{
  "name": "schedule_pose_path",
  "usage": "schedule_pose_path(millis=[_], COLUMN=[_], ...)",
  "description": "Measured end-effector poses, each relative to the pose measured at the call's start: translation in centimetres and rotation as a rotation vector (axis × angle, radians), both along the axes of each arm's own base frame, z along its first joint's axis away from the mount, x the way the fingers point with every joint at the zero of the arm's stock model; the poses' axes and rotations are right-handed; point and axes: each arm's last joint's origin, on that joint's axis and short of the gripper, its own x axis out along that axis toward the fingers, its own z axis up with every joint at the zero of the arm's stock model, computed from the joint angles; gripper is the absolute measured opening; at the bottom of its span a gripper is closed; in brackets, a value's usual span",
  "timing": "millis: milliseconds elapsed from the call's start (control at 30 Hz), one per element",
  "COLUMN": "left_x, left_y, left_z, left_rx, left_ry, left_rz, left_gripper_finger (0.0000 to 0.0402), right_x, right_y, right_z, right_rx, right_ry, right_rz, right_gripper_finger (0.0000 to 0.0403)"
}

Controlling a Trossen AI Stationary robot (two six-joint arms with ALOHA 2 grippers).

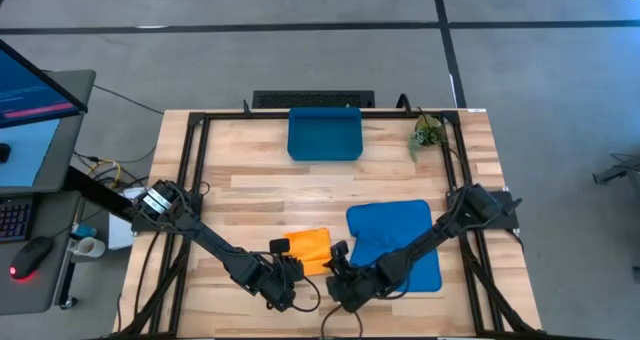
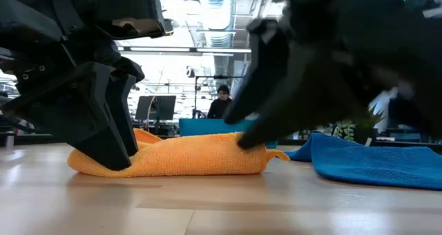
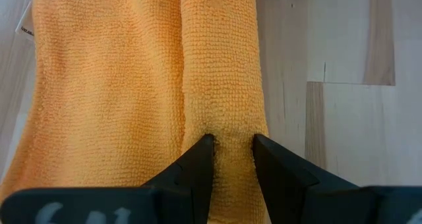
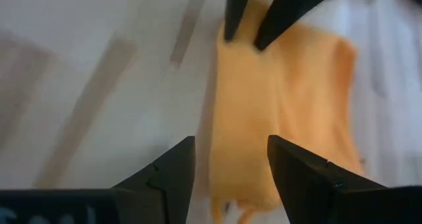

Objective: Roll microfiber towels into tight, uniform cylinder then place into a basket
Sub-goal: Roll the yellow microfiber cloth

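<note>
we saw the left gripper [image 3: 232, 148] pinched on the rolled near edge of the orange towel [image 3: 132, 85] at the table's [image 1: 250, 190] near side, its jaws closed down to the thickness of that fold, while the right gripper [image 4: 231, 159] stood with its jaws apart and nothing between them, just clear of the roll's other end. we judged the towel light, soft and limp, with a nubby pile that should grip rather than slip; it would sag anywhere unsupported, so the best hold seemed to be both ends of the rolled edge. the cloth looked only partly rolled, one fat ridge beside a flat panel. the blue towel [image 1: 395, 242] lay flat just to its right, one corner turned over. the basket [image 1: 325, 133] sat at the far edge, well apart, holding neither towel.
</note>
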Motion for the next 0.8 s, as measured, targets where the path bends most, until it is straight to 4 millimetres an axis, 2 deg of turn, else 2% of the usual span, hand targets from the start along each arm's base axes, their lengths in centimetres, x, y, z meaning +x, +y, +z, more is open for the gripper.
schedule_pose_path(millis=[200, 533, 800], left_x=[0.0, -0.1, -0.1], left_y=[0.0, 0.0, 0.0], left_z=[0.0, 0.0, 0.0], left_rx=[0.002, 0.004, 0.005], left_ry=[0.003, 0.003, 0.004], left_rz=[0.0, -0.001, -0.001], left_gripper_finger=[0.0103, 0.0103, 0.0103], right_x=[0.5, 0.2, 0.9], right_y=[-0.3, -1.2, -2.6], right_z=[-2.2, -1.7, -1.6], right_rx=[-0.01, -0.082, 0.083], right_ry=[0.031, 0.032, 0.096], right_rz=[-0.017, -0.081, -0.159], right_gripper_finger=[0.0217, 0.0218, 0.0213])
